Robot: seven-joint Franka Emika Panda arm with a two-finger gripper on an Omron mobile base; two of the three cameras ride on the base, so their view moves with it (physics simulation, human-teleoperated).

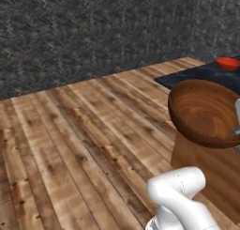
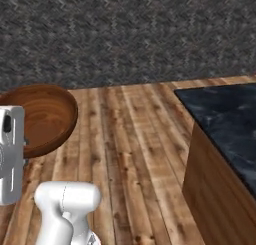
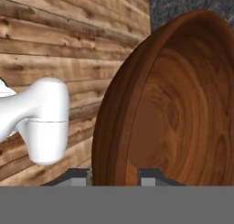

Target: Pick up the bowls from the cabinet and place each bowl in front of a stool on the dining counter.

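Note:
The brown wooden bowl (image 1: pixel 204 112) hangs tilted in the air above the plank floor, and my gripper (image 3: pixel 114 176) is shut on its rim, one fingertip on each side of the wall. Seen from the right, the same wooden bowl (image 2: pixel 42 116) sits just beside the white hand (image 2: pixel 11 154). The glossy red bowl (image 1: pixel 227 63) rests on the black marble dining counter (image 1: pixel 194 75) near its far end. The counter's near corner and wooden base (image 2: pixel 220 189) stand to my right. The wall cupboard is out of view.
Light wooden floorboards (image 1: pixel 79 144) stretch ahead to a dark grey speckled wall (image 2: pixel 125 34). My own white arm link (image 1: pixel 180 189) rises in the foreground below the bowl.

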